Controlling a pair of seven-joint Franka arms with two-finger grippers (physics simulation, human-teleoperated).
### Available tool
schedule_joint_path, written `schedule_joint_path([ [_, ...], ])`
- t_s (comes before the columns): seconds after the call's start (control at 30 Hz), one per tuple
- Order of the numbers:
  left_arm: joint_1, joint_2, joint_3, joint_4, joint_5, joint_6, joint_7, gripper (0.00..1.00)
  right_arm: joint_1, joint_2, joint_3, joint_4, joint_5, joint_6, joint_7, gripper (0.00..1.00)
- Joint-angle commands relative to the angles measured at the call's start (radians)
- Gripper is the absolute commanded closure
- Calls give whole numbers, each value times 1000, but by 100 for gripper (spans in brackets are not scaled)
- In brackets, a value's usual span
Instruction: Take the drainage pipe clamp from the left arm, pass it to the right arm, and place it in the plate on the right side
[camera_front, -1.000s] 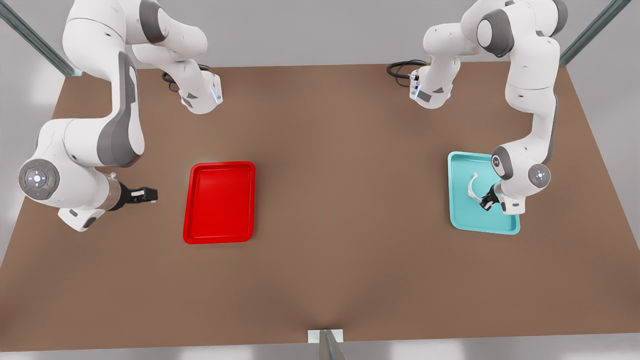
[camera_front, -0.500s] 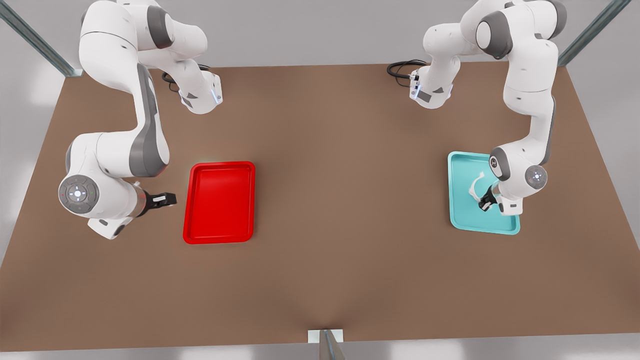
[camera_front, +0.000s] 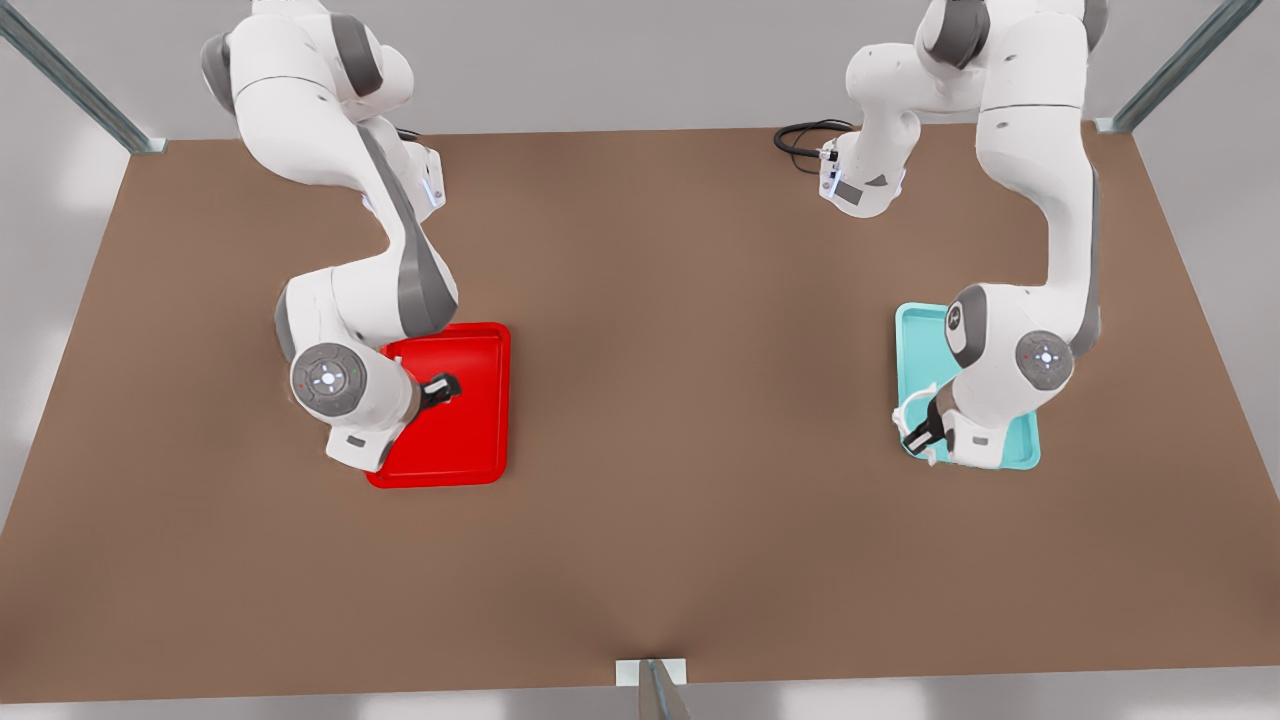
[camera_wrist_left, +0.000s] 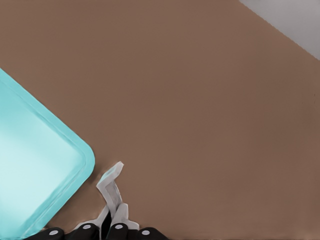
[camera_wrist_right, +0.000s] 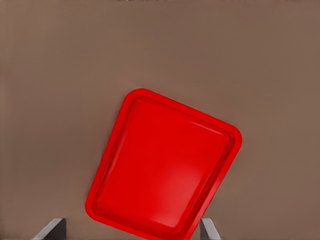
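The drainage pipe clamp (camera_front: 906, 409), a thin white half-ring, hangs over the near corner of the teal tray (camera_front: 915, 330) at the front view's right. My left gripper (camera_front: 920, 433) is shut on it. In the left wrist view the clamp (camera_wrist_left: 113, 189) juts out from the pinched fingers (camera_wrist_left: 120, 212), just past the teal tray's corner (camera_wrist_left: 75, 165). My right gripper (camera_front: 445, 388) hovers above the plate (camera_front: 475, 430), a red tray at the front view's left. It is open, with the red plate (camera_wrist_right: 165, 170) lying below its spread fingertips (camera_wrist_right: 54, 229).
Brown table (camera_front: 680, 400) between the two trays. A black cable (camera_front: 800, 140) lies coiled at the back by one arm base. A small metal bracket (camera_front: 650, 675) sits at the near table edge.
The right arm swung in from the table's side to above the red plate. The left gripper carried the clamp from the teal tray's middle to its near corner and higher.
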Motion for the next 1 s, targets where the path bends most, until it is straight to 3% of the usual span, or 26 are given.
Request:
schedule_joint_path([
  [0.0, -62, 64, -12, 116, -6, -299, -407, 79, 35, 10, 2, -12, 48, 117, 7, 0],
  [0.13, -112, 194, -113, 291, -1, -301, -637, 79, 78, 12, 2, -90, 174, 279, 24, 0],
  [0.2, -189, 286, -119, 410, 4, -299, -797, 79, 113, -5, 2, -178, 209, 439, 24, 0],
  [0.43, -341, 448, -119, 693, 0, -276, -1374, 79, 230, 25, 2, -235, 297, 580, 24, 1],
  [0.57, -339, 449, -118, 697, -19, -224, -1414, 79, 276, -34, 4, -385, 364, 769, 24, 1],
  [0.7, -339, 458, -119, 699, -32, -189, -1653, 79, 318, -15, 4, -376, 413, 804, 24, 1],
  [0.97, -372, 481, -142, 717, -35, -137, -1661, 79, 351, 35, 2, -324, 459, 858, 22, 1],
])
